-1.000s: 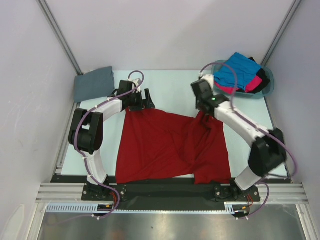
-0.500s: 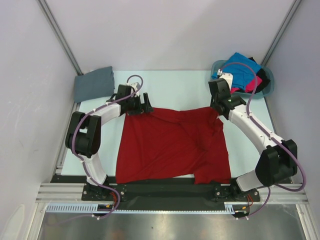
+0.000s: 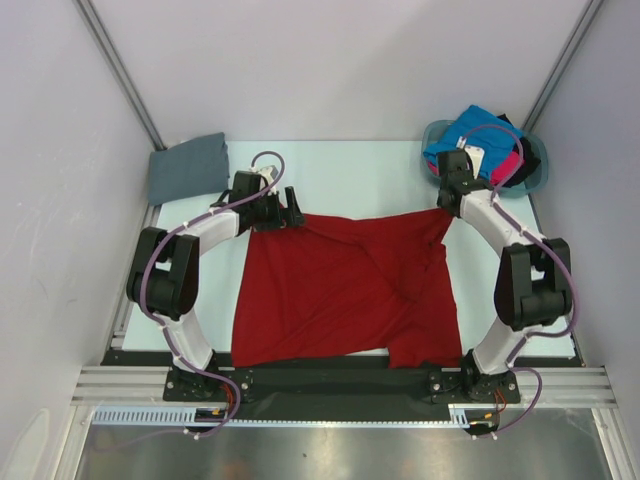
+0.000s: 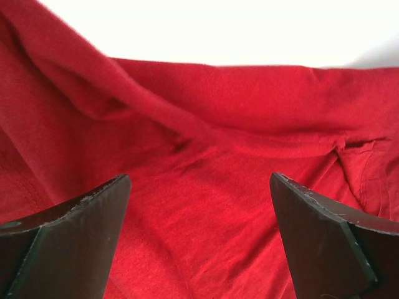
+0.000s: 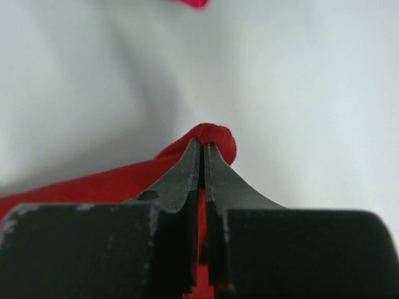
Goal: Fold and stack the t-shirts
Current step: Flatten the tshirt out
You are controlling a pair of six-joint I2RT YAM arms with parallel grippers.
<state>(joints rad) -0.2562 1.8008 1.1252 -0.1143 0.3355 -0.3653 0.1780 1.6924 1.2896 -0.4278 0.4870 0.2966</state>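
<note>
My right gripper (image 5: 202,146) is pinched fully closed on a small bunched fold at the far right corner of the deep red soft cloth t-shirt (image 3: 340,290). The shirt lies spread but rumpled on the pale table (image 3: 350,170) between my two arms, with its near hem at the table's near edge. My left gripper (image 4: 198,179) stands wide open with nothing in it, poised over the shirt's far left corner; I cannot tell whether it touches the cloth. The next move turns on this: the shirt's far edge runs side to side from one gripper to the other, so the free corner lies right under my left fingers and well apart from the right. I judge the left should close on that corner so both can draw the far edge taut and smooth out the diagonal ridge of slack that crosses the cloth.
</note>
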